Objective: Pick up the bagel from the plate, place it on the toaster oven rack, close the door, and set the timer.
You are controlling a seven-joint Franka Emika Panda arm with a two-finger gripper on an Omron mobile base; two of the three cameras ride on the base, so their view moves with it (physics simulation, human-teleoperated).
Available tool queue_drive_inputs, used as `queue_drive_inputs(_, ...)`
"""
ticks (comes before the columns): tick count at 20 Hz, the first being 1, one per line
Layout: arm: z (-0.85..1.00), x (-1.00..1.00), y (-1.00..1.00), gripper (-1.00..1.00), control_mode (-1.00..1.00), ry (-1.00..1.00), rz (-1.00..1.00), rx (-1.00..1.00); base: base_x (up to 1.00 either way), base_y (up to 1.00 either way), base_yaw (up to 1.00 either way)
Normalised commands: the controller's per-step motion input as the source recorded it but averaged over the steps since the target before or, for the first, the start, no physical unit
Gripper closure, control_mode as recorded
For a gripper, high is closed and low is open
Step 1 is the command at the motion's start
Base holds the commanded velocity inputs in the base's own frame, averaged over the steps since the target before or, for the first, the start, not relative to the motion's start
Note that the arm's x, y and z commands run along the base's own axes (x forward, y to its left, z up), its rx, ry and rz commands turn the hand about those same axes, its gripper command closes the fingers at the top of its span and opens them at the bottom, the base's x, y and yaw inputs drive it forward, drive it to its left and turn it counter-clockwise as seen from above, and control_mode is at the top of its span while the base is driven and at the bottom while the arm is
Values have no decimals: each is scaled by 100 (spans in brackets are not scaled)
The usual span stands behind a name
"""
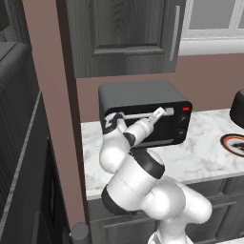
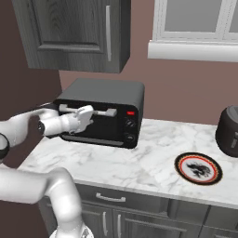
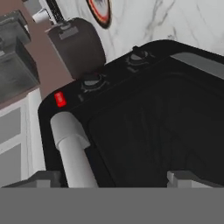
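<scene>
The black toaster oven (image 1: 143, 102) (image 2: 104, 95) stands on the marble counter with its door (image 3: 166, 131) up and shut. A silver bar handle (image 3: 74, 151) (image 2: 104, 112) runs along the door's top edge. My gripper (image 1: 159, 113) (image 2: 88, 114) (image 3: 113, 179) is right at this handle, open, its fingers spread wide, with the bar between them near one finger. The plate (image 2: 198, 168) (image 1: 236, 143) lies on the counter to the right with nothing on it. The bagel and the rack are hidden.
Two knobs (image 3: 92, 81) and a red light (image 3: 60, 99) sit on the oven's right panel. A dark rounded appliance (image 2: 228, 130) stands at the far right of the counter. A dark wall cabinet (image 2: 74, 32) hangs above the oven, and a brown wall column (image 1: 52, 95) borders its left.
</scene>
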Motion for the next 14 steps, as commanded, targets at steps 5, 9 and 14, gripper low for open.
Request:
queue_drive_inputs(5, 31, -11, 25, -100, -100, 0, 0, 4, 0, 0, 0)
queue_drive_inputs(9, 58, -34, 6, -100, -100, 0, 0, 5, 0, 0, 0)
queue_drive_inputs(14, 72, -63, -1, -100, -100, 0, -1, 6, 0, 0, 0)
